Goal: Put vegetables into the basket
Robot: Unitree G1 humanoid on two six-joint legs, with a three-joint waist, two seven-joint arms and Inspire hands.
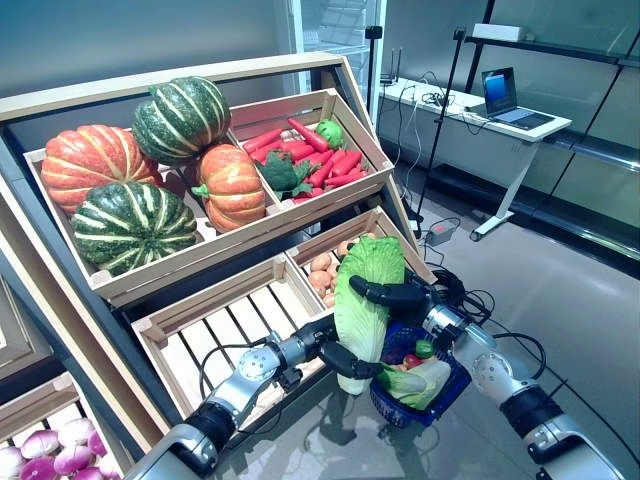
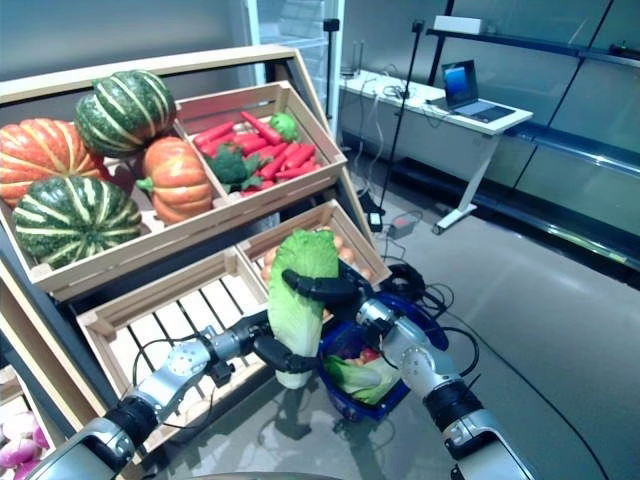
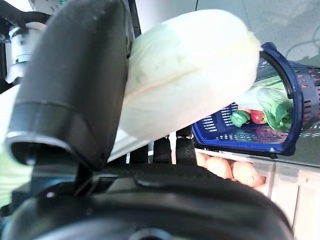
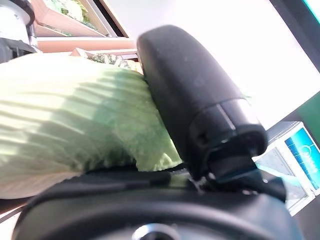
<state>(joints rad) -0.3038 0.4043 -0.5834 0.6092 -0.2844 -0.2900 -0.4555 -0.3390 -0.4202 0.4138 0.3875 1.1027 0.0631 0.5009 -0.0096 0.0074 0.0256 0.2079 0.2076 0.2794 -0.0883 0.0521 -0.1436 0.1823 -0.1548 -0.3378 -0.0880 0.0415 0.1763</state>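
A long pale-green napa cabbage (image 1: 365, 300) stands upright just left of the blue plastic basket (image 1: 443, 405) on the floor. My left hand (image 1: 342, 358) is curled round its white base, seen close in the left wrist view (image 3: 190, 75). My right hand (image 1: 392, 294) is curled round its leafy middle; the right wrist view shows the thumb (image 4: 195, 95) over the leaves (image 4: 75, 125). The basket holds a leafy green vegetable (image 1: 422, 383), a small red one (image 1: 411, 360) and a small green one (image 1: 426, 349). The basket also shows in the left wrist view (image 3: 300, 95).
The wooden vegetable stand (image 1: 250, 230) rises right behind the cabbage, with a slatted crate (image 1: 225, 320) by my left arm. A white desk with a laptop (image 1: 500, 95) stands at the back right. Cables and a power strip (image 1: 440, 235) lie on the grey floor beyond the basket.
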